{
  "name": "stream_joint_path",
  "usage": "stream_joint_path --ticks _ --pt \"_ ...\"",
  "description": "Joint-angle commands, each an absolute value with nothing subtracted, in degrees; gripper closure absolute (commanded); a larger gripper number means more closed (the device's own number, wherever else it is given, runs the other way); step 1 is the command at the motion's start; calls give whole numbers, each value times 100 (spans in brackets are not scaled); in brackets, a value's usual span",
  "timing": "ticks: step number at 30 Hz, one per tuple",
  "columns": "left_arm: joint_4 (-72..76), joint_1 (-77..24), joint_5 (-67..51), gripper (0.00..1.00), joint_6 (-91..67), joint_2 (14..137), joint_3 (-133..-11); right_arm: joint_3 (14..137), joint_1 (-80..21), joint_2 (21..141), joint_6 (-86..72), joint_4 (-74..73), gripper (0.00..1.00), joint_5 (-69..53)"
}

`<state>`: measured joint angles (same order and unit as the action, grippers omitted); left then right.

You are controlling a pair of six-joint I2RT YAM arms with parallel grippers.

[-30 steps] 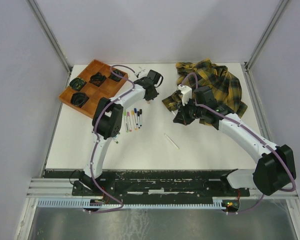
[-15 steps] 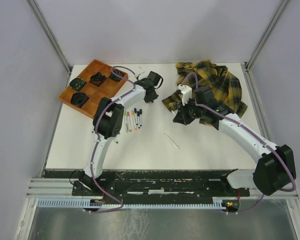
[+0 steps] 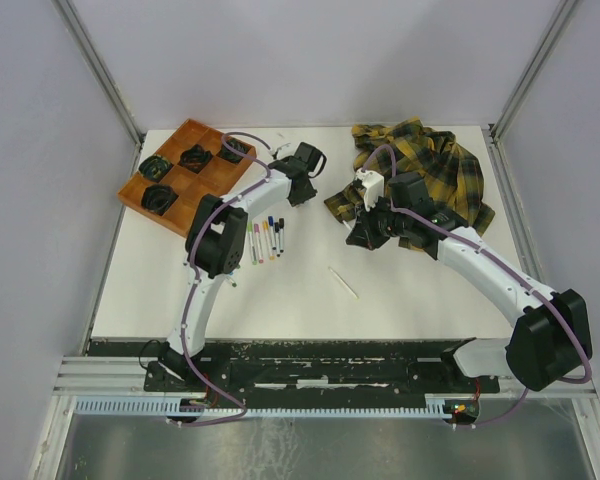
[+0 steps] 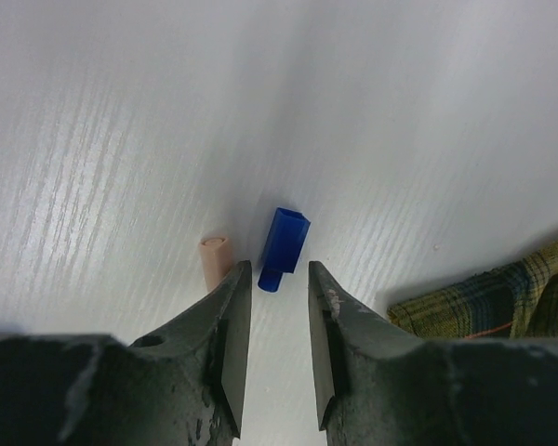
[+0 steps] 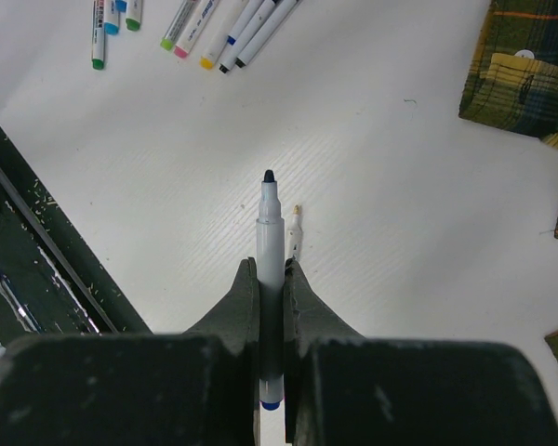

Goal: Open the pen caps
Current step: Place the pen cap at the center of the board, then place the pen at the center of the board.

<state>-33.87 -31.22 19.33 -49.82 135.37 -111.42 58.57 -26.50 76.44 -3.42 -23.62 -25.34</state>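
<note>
Across the white table (image 3: 280, 300) the near half lay open, with a plaid shirt (image 3: 450, 170) crowding the far right corner and an orange tray (image 3: 193, 131) at the far left edge. Near the tray lay a row of markers (image 3: 265, 238). The right gripper (image 5: 272, 269) was clamped tight on an uncapped marker (image 5: 270, 223), its tip pointing forward. The left gripper (image 4: 276, 269) stood partly open, holding nothing. A blue cap (image 4: 285, 243) lay on the table just beyond its fingertips, with a pale pink cap (image 4: 214, 260) close beside it.
</note>
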Motion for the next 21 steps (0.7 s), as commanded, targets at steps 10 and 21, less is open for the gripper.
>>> stream_joint_path --ticks 10,21 --pt "-2323 -3111 1720 61 -4740 11361 -9562 5857 -2628 7986 172 -2401 97 -2143" --pt "630 -3059 194 62 -3128 8437 -5649 6214 -2664 9392 501 -3067 93 -1675"
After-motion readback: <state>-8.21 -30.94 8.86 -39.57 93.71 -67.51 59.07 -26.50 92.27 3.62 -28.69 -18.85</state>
